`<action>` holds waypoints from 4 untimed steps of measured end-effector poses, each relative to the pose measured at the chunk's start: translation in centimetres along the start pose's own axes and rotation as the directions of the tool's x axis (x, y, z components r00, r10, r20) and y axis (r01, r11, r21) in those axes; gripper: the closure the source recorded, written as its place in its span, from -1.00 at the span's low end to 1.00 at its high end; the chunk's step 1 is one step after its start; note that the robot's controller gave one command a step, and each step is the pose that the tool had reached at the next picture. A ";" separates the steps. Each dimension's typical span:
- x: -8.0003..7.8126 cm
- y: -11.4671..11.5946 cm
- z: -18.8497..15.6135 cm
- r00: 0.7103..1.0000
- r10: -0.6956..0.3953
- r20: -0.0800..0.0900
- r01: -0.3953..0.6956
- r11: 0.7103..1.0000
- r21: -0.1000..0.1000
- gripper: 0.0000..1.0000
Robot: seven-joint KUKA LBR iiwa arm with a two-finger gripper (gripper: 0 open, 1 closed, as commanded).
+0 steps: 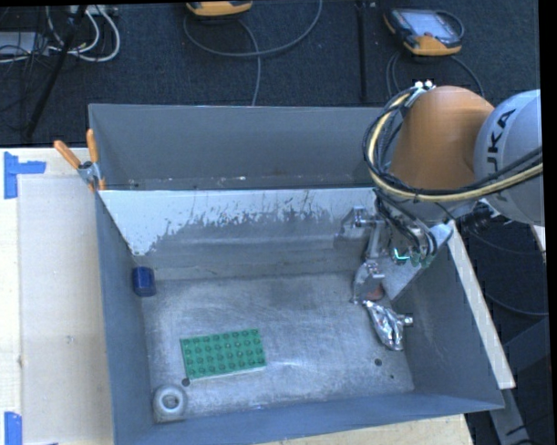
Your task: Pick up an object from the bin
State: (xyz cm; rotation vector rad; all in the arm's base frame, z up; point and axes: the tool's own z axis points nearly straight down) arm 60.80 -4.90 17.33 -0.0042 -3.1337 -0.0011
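Note:
My gripper (372, 276) hangs over the right side of the bin, close to the right wall. Its two silvery fingers are spread apart, one pointing toward the back wall (355, 223) and one low near the floor (389, 326). It is open, and I see no loose thing between the fingers. The nearest loose thing is a shiny silvery object right by the lower finger; a flat green studded building plate (223, 353) is lying on the floor at the front left, well away from the gripper.
A small blue block (143, 281) rests against the left wall. A grey ring-shaped roll (169, 401) sits in the front left corner. The arm with its orange cover and cables leans in over the right rim.

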 end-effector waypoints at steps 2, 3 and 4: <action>3.1 -8.3 9.9 0.957 0.288 0.021 -0.288 0.957 -0.018 -1.00; 3.0 -8.7 9.7 0.957 0.290 0.026 -0.290 0.957 -0.013 1.00; 4.6 -10.3 -10.5 0.994 0.110 0.018 -0.110 0.994 0.001 1.00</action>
